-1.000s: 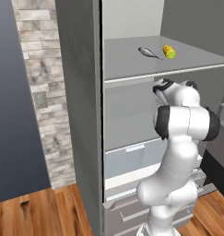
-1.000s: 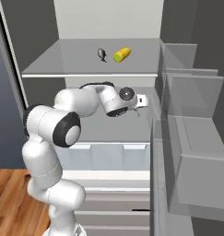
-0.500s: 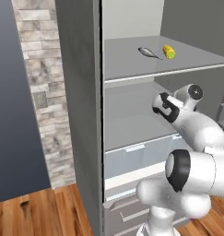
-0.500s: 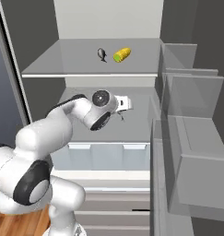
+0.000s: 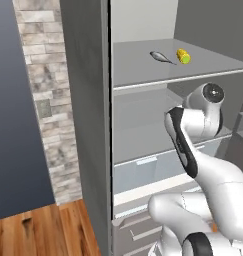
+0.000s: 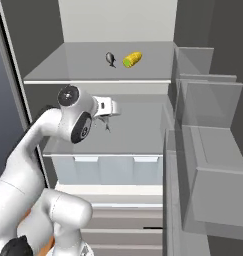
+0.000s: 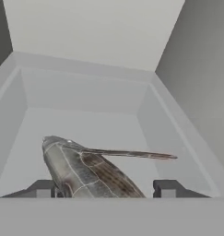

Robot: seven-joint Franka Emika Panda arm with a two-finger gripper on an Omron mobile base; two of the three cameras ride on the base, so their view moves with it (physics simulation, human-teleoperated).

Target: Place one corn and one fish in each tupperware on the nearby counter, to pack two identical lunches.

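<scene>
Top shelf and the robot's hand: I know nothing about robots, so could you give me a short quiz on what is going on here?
1. True or false: on the top shelf, the corn lies right beside a dark fish.
2. In the hand view, what sits between the finger tips of the gripper? A: a corn cob. B: a fish. C: a grey tray.
3. How many corn cobs lie on the top shelf?

Key
1. True.
2. B, the striped fish.
3. One.
</scene>
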